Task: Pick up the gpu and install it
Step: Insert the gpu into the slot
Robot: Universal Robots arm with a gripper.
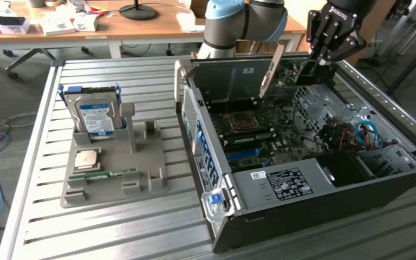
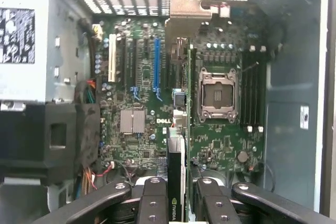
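Observation:
The gpu is a green card with a silver bracket at one end. It stands on edge over the far part of the open computer case, above the motherboard. My gripper comes down from above and is shut on the card's top edge. In the wrist view the gpu shows edge-on between my fingers, and my gripper clamps it. Its bracket reaches toward the case's rear wall. A blue slot and a white slot lie beside it.
A grey parts holder on the slatted table at the exterior view's left carries a hard drive, a processor and a memory stick. The processor socket sits next to the card. A cluttered desk stands behind.

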